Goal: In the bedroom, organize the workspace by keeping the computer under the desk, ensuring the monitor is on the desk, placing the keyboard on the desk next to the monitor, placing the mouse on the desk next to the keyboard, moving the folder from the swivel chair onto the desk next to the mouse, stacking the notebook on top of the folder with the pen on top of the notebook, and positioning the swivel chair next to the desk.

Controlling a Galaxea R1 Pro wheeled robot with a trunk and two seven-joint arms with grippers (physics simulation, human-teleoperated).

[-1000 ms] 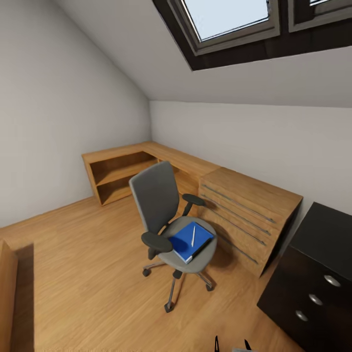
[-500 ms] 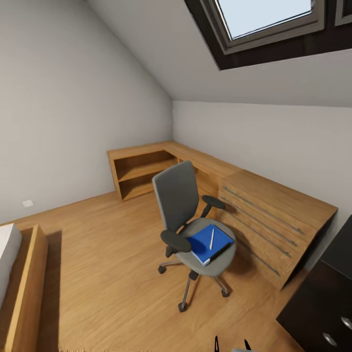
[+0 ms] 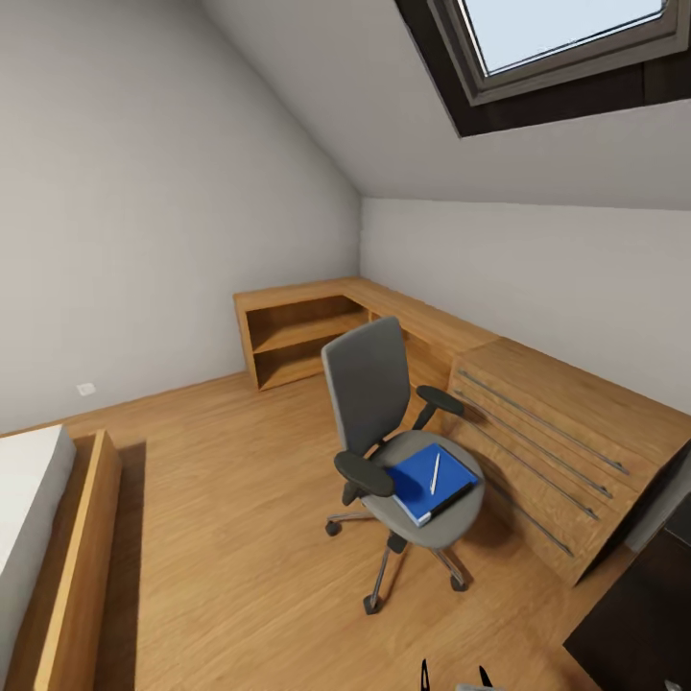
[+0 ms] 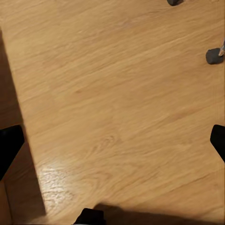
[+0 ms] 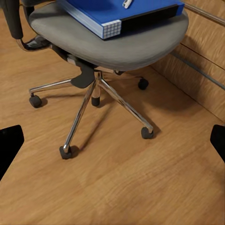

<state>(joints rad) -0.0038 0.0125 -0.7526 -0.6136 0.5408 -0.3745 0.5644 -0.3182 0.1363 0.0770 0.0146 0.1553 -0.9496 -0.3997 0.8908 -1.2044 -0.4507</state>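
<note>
Head view: swivel chair (image 3: 398,451) stands right of centre on the wood floor (image 3: 221,537), its back turned toward the upper left of the frame, just beside the light wooden drawer cabinet (image 3: 566,432) at right. Blue folder (image 3: 432,483) lies flat on the seat; pen (image 3: 435,473) rests on top of it, roughly upright in the frame. No notebook can be made out between them.

Bed frame (image 3: 77,566) at lower left. Skylight (image 3: 566,38) at upper right.

Right wrist view: chair seat and folder (image 5: 126,14) at the top of the frame, chrome star base below. Right gripper (image 5: 112,140): fingertips at opposite frame edges, spread wide, nothing between them.

Left wrist view: left gripper (image 4: 112,140) likewise spread apart over bare floor, holding nothing.
</note>
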